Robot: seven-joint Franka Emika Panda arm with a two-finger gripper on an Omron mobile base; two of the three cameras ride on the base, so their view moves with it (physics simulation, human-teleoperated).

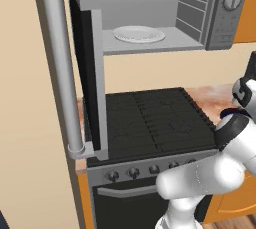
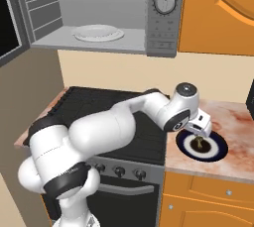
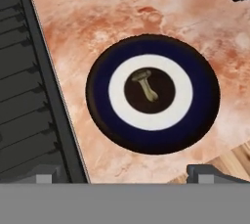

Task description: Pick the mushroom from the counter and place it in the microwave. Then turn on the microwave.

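There is one tiny brown mushroom (image 3: 146, 87), lying straight ahead of the open jaws. It lies on one round dark-rimmed dish (image 3: 200, 115). There is one pinkish-tan speckled counter (image 3: 122, 17) under that dish. There is one black stove top with grates (image 3: 24, 96), off to one side of the jaws. High above them is one big silver-grey microwave (image 2: 163, 32) with one round white plate (image 2: 97, 33) inside.

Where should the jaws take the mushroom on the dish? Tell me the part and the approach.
Grip the mushroom across its thin stem, coming straight down from above. It lies on its side in the centre of the round dish, cap toward one end, so the stem is probably the narrowest, most accessible part. The open gripper hangs over it.
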